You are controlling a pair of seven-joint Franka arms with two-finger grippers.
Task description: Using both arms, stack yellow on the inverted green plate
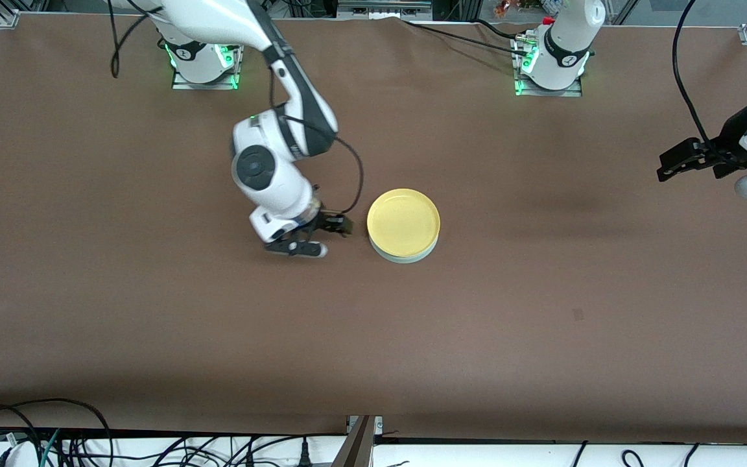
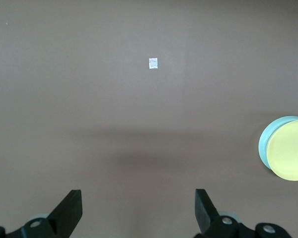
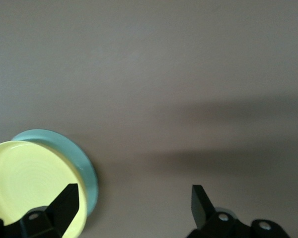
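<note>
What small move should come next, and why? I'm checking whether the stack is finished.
Probably lift the right gripper up and away from the stack. The yellow plate already rests on the green plate, and the right gripper is open and empty beside them. The left gripper waits, open, at its end of the table.

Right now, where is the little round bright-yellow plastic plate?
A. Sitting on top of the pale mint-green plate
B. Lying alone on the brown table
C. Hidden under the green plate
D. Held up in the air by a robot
A. The round bright-yellow plastic plate rests on the pale mint-green plate, whose edge peeks out underneath; the right end effector is open beside it, gripping nothing.
</note>
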